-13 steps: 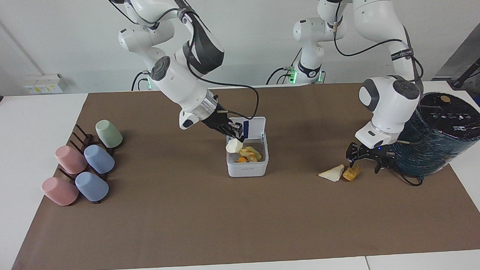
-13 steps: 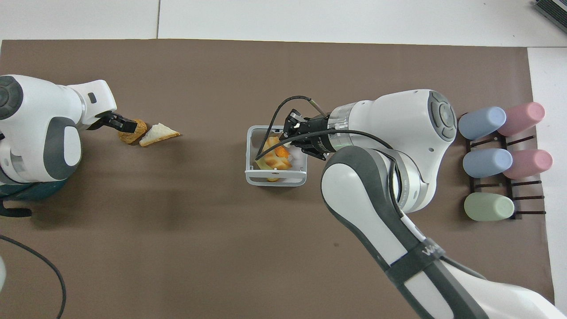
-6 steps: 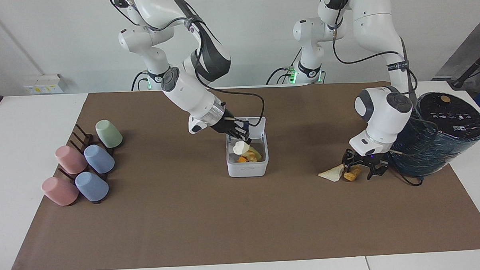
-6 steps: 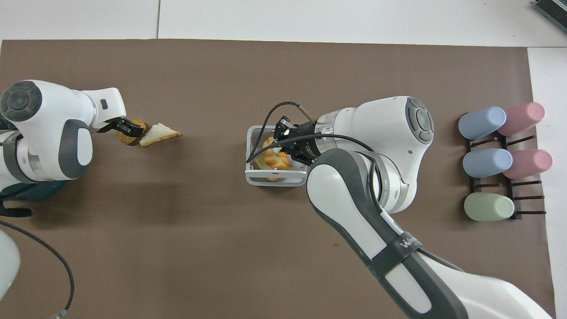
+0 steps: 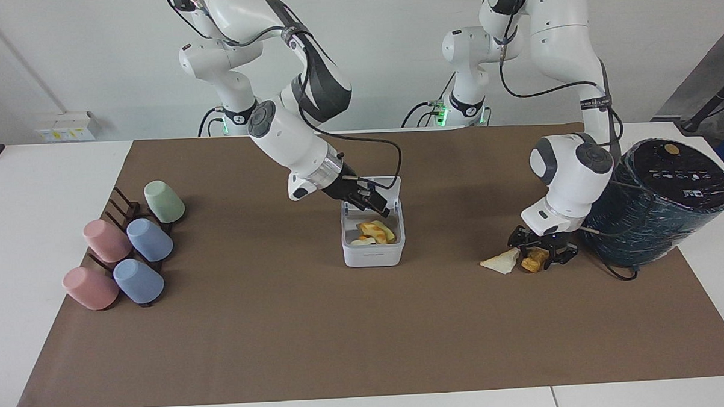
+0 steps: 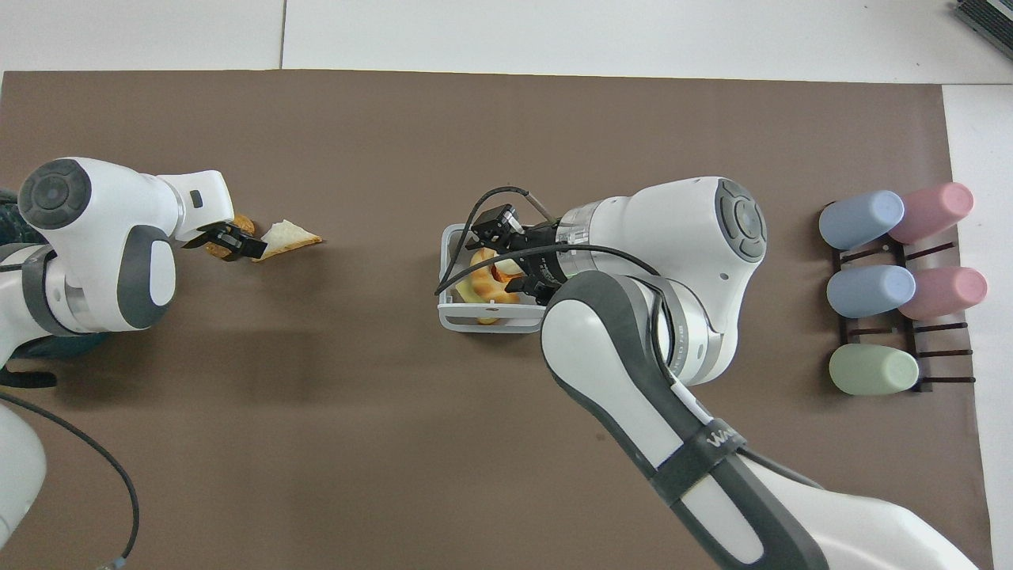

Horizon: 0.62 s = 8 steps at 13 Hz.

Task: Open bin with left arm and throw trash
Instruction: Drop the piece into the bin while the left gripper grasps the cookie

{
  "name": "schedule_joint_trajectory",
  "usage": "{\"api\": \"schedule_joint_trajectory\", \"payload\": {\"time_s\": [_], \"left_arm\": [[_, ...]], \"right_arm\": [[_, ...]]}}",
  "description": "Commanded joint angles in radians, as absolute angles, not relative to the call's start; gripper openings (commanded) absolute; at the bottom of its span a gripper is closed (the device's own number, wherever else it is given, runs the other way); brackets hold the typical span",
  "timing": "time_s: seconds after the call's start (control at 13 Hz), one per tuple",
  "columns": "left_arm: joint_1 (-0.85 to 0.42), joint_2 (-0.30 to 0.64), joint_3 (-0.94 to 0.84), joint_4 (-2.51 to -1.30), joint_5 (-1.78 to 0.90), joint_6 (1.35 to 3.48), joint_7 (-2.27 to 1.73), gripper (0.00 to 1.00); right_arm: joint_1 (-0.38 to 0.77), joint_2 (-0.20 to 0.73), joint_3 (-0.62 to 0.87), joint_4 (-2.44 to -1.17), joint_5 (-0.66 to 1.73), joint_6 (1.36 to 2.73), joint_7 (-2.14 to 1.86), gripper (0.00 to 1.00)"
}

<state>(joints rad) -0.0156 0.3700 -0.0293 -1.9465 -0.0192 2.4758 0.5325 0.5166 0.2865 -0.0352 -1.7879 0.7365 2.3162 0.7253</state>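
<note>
Your bin (image 5: pixel 373 246) sits mid-mat, lid up, with yellow, orange and cream scraps (image 5: pixel 374 232) inside; the right gripper (image 5: pixel 371 204) hangs over it, jaws apart. Your left gripper (image 5: pixel 539 254) straddles the brown chunk (image 5: pixel 532 261) beside the pale wedge (image 5: pixel 501 262), jaws apart

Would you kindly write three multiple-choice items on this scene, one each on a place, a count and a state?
1. Where is the pale wedge?
A) on a plate
B) on a shelf
C) on the mat beside the golden-brown chunk

2. How many cups are on the rack?
A) five
B) three
C) seven

3. The lid of the bin is:
A) shut
B) raised open
C) missing

Answers:
1. C, the wedge lies by the chunk on the mat.
2. A, there are two pink, two blue and one green.
3. B, the lid stands up and scraps show inside.
</note>
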Motion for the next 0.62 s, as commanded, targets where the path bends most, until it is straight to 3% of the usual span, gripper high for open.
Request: {"api": "schedule_joint_trajectory", "payload": {"time_s": [0.0,0.31,0.54], "left_arm": [[-0.014,0.356,-0.023,-1.993,-0.002,2.510,0.542,0.60],[-0.002,0.360,-0.023,-1.968,-0.003,2.502,0.542,0.02],[-0.006,0.379,-0.025,-1.858,-0.005,2.418,0.522,0.00]], "right_arm": [[0.522,0.281,-0.037,-1.792,0.752,2.341,0.727,1.00],[0.482,0.262,-0.051,-1.764,0.544,2.359,0.620,1.00],[0.393,0.264,-0.051,-1.752,0.315,2.373,0.490,1.00]]}}
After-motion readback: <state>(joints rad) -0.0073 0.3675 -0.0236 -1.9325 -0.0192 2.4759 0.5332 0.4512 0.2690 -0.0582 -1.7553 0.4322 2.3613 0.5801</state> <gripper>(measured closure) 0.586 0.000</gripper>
